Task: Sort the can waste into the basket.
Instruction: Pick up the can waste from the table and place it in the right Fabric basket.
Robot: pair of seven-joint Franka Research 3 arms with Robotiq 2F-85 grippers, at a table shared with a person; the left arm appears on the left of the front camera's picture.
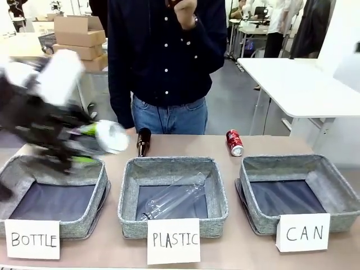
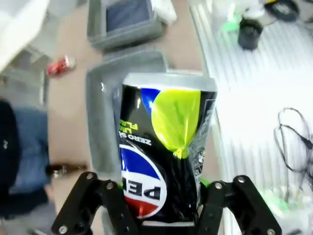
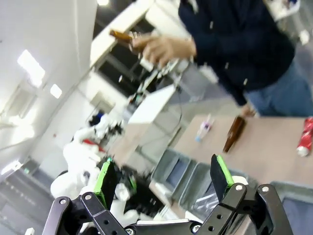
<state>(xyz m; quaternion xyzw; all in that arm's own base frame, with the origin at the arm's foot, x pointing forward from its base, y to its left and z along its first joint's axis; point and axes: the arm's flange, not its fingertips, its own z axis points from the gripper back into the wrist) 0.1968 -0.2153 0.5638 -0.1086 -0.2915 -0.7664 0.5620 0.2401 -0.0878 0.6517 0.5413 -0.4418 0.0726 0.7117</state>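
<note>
My left gripper (image 1: pixel 89 139) is shut on the black and silver can (image 1: pixel 109 136) with green marks and holds it in the air over the BOTTLE basket's far right corner; arm and can are motion-blurred. In the left wrist view the can (image 2: pixel 166 147) stands between the fingers of my left gripper (image 2: pixel 164 208). The red can (image 1: pixel 234 142) lies on the table behind the CAN basket (image 1: pixel 298 163), also seen as red can (image 2: pixel 61 65) and red can (image 3: pixel 305 137). The CAN basket holds nothing. My right gripper (image 3: pixel 164 178) is open and raised, with nothing in it.
The PLASTIC basket (image 1: pixel 171 166) holds a clear plastic bottle (image 1: pixel 174 197). The BOTTLE basket (image 1: pixel 34 163) is at the left. A brown bottle (image 1: pixel 143 142) lies behind the middle basket. The person stands at the far side, one hand (image 1: pixel 183 11) raised with another brown bottle (image 3: pixel 122 35).
</note>
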